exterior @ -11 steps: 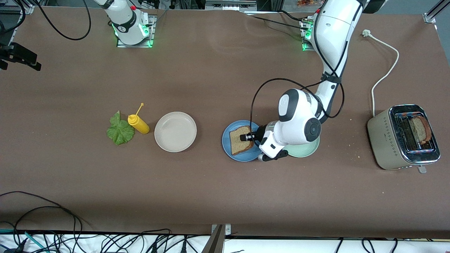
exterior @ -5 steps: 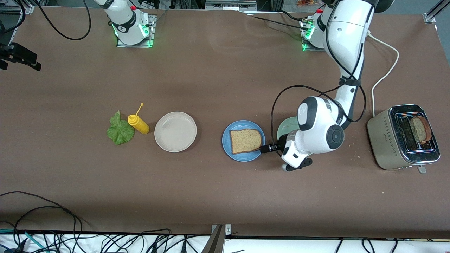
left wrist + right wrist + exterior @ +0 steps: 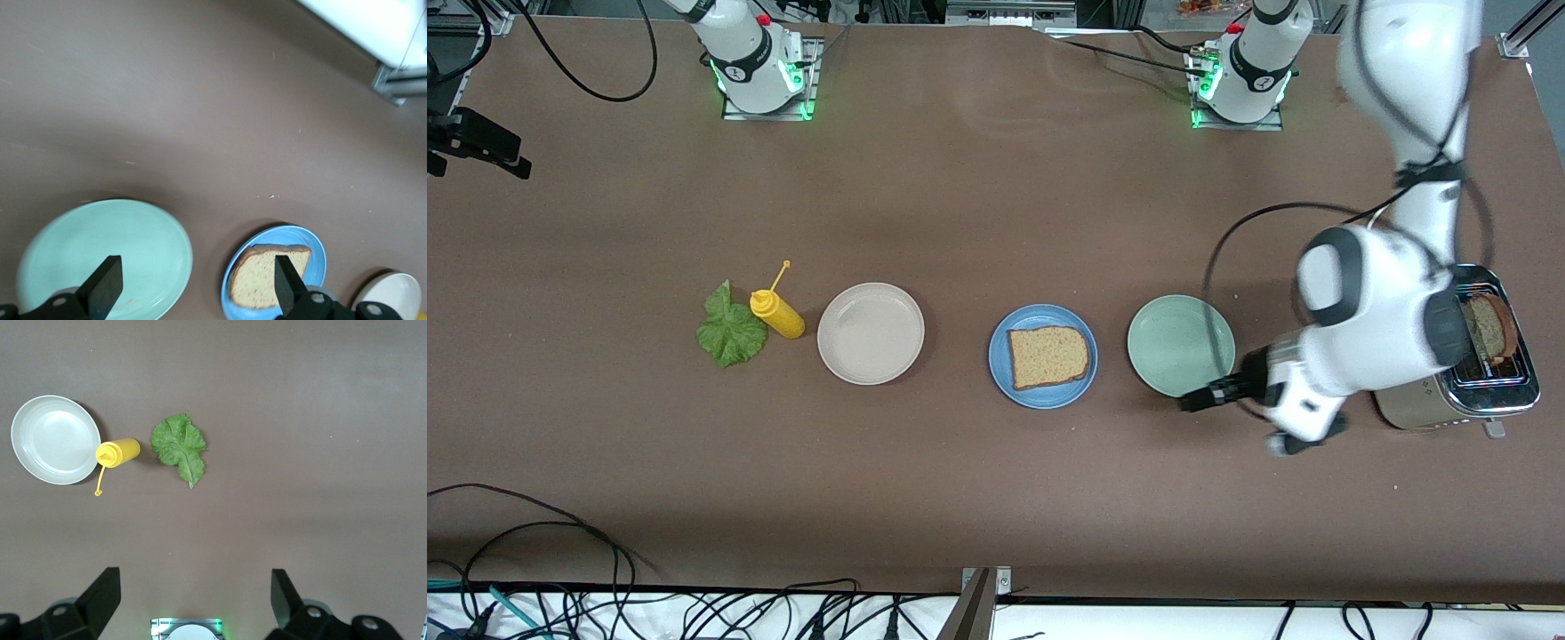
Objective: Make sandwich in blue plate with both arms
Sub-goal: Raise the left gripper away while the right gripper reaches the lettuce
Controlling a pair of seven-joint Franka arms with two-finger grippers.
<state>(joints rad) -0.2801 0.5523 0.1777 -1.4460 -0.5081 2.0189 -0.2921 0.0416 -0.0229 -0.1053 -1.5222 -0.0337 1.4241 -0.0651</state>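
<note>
Brown table w/ 1 toasted brown bread slice laid on round sky-blue plate, green lettuce leaf & 2nd slice in toaster left; left end effector spread, empty, right end effector spread, waiting.

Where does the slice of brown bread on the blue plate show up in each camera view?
Front view: the square slice of brown toasted bread lies on the round sky-blue plate, between the beige plate and the pale green plate.
Left wrist view: the bread sits low in the picture, on the blue plate.
Right wrist view: not in it.
Shared landmark: the beige plate appears in all three views.
</note>
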